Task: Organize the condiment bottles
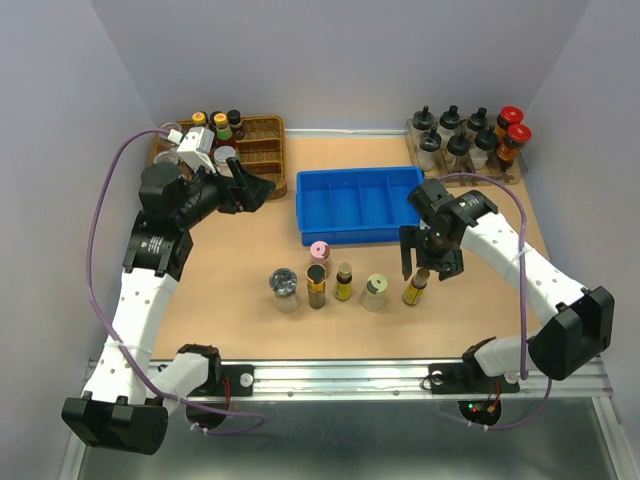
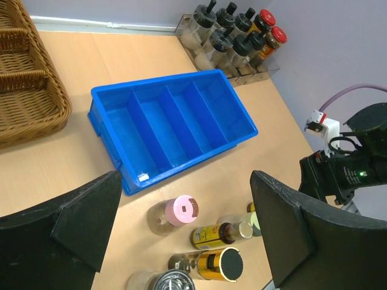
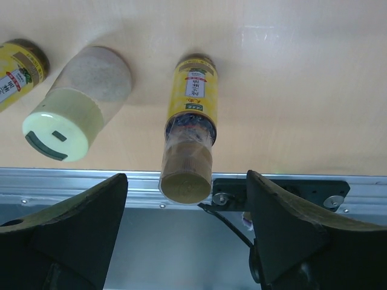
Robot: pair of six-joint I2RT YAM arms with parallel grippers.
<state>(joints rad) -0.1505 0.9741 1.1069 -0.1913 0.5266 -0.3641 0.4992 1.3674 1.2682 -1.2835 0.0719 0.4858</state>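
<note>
Six condiment bottles line the tabletop, and the right jaws hang apart over the rightmost yellow bottle, so centre on its cap and squeeze gently lest it topple; left jaws gape, idle.

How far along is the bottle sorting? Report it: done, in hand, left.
Done: nothing; the blue bin is empty. In hand: the right pincer hovers over the cap of the rightmost bottle, jaws open, not gripping. The left pincer hangs open near the basket. Left: all six condiment bottles stand on the table.
</note>
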